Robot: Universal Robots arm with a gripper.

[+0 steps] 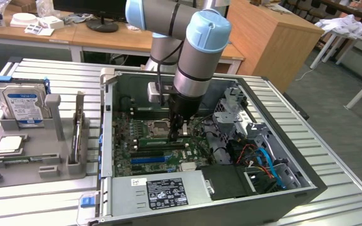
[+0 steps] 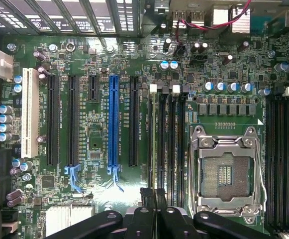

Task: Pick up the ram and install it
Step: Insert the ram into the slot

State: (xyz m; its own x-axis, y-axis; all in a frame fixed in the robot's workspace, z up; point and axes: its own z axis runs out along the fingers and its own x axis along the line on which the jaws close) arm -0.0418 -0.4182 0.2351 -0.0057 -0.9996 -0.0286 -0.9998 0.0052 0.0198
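Claw (image 2: 152,193) is pinched narrow on what looks like the ram (image 2: 150,144), edge-on over a memory slot, around three o'clock of the empty socket (image 1: 159,126) in the exterior view. Seating step, I reckon. It calls for a square, even push.

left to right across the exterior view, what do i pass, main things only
hard drive → left wall of the open computer case → hand down inside the case → orange and blue cables → white cloth at the far right
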